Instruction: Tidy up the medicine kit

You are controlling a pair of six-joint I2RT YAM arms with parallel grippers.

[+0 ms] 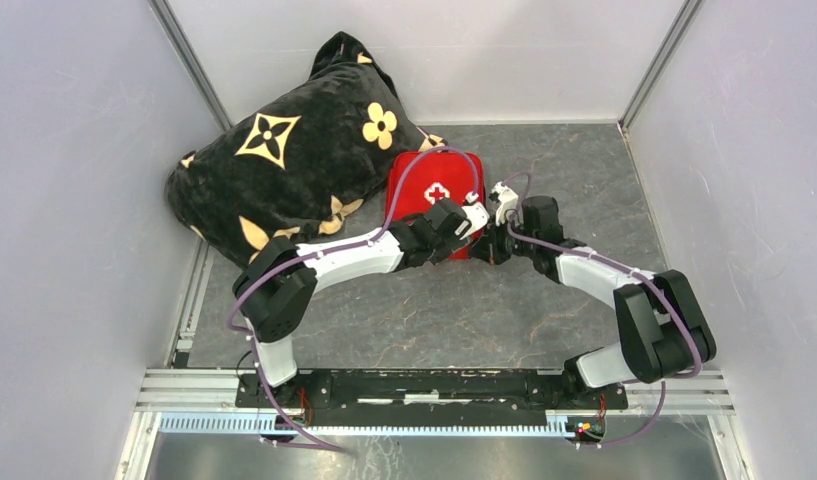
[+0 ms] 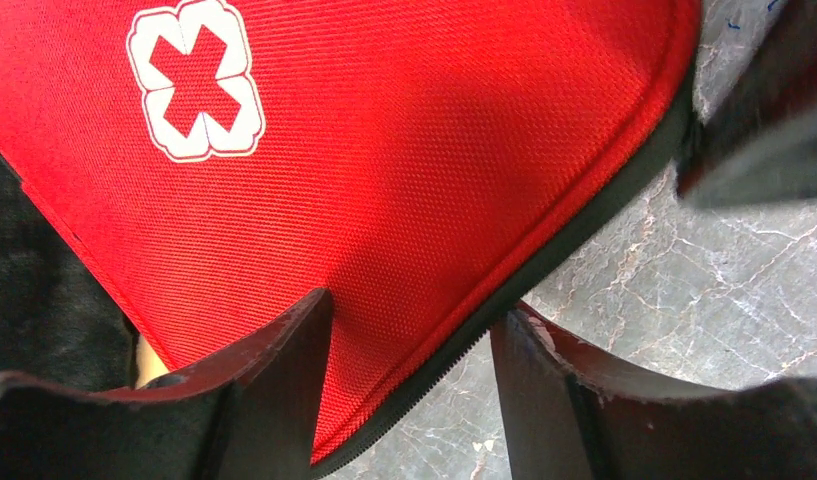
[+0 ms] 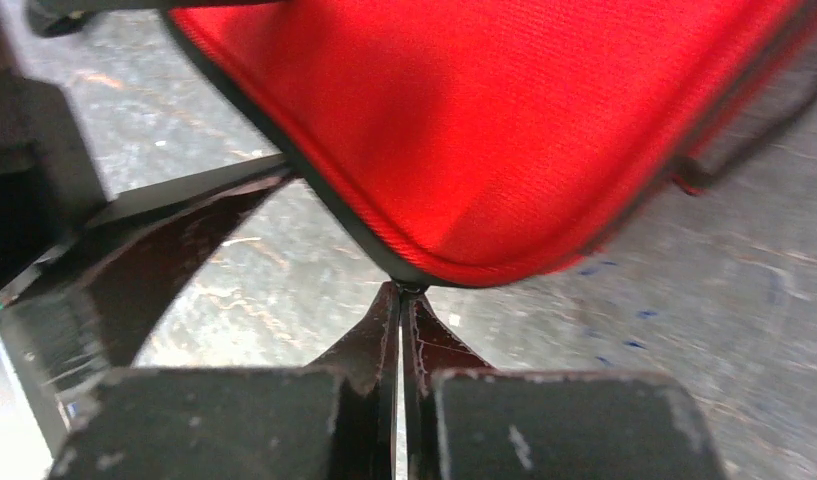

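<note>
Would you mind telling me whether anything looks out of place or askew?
The black pillow with gold flowers looks out of place: it fills the far left corner and lies against the left side of the closed red medicine kit.

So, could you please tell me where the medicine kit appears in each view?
Top external: medicine kit at centre, right of the pillow.
Left wrist: fills the upper left.
Right wrist: across the top, its corner pointing down at centre.
Shared landmark: the grey marbled table.

At the top view's centre, the left gripper (image 1: 477, 216) and right gripper (image 1: 501, 203) hide the lower right corner of the medicine kit (image 1: 431, 185); both wrist views crop it.
</note>
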